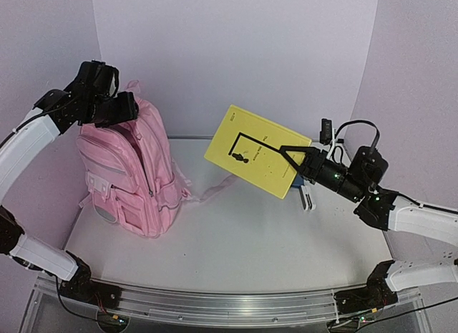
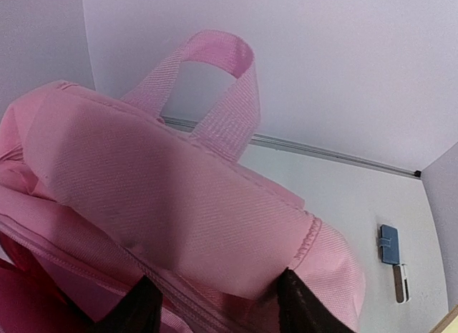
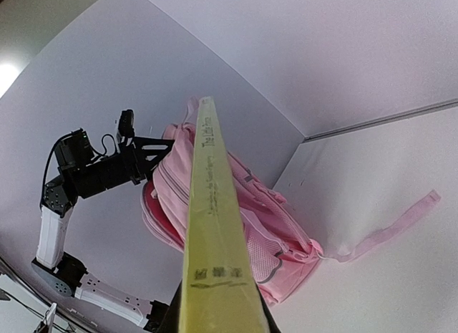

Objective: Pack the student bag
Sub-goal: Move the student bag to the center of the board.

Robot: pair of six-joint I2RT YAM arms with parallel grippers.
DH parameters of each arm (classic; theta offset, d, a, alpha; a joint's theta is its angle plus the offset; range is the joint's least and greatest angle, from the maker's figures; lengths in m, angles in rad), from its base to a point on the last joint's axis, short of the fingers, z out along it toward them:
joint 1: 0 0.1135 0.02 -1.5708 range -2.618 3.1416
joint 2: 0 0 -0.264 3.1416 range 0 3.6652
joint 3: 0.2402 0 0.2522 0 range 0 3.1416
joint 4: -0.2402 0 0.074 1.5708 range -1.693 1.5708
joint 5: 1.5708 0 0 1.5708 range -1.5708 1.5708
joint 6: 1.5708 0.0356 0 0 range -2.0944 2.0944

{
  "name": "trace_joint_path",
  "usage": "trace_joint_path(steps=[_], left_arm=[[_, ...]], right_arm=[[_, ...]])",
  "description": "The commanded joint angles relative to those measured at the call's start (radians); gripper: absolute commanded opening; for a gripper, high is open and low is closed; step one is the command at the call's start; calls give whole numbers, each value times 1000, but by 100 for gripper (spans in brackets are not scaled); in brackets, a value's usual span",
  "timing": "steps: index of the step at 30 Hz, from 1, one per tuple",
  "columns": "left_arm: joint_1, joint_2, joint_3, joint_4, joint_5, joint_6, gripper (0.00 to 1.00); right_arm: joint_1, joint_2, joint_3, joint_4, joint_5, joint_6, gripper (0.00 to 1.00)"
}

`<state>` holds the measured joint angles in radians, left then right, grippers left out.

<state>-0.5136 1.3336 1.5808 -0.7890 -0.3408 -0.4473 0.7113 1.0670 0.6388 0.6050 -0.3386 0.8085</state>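
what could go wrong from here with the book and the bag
The right tool pinches the yellow book by one edge only, in mid-air; it may slip or swing. The student bag stands upright with just the left tool at its top; a push from the book could topple it.

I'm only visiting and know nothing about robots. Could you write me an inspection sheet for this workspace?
Surface: white table, with a loose pink strap lying on it.
Job's things: pink student bag stands upright on the left; yellow book is held in the air to its right, apart from it.
Clutter: small blue and white item on the table, too small to identify.
Grippers: left gripper is at the bag's top, with fingers either side of the fabric, grip unclear; right gripper is shut on the book.
Cables: black cable loops above the right wrist.
Surroundings: plain white walls.
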Motion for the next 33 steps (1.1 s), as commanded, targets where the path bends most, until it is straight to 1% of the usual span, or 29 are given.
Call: trace_joint_path(steps=[1,3,7,9,14,19,27,33], left_arm=[[19,-11,-64,55,84,-58,38],[20,-10,-79,100,130,-62,26],[19,29,-55,148,238,-43,5],[19,47,-41,180,299,-31,0],[18,78,-6,301,481,-9,0],[12,111,29,436,620,-10,0],[-5,244,160,580,767,-60,0],[-13,330,234,674,831,-115,0]], right_arm=[[-2,-67,10,168,-1,6,0],[-2,-71,7,168,2,5,0],[-3,-78,7,167,7,2,0],[-2,-81,12,159,11,-5,0],[-2,-96,35,104,31,-45,0],[-3,-113,59,51,52,-79,0],[-2,-143,87,4,65,-99,0],[-2,-171,101,-20,89,-112,0]])
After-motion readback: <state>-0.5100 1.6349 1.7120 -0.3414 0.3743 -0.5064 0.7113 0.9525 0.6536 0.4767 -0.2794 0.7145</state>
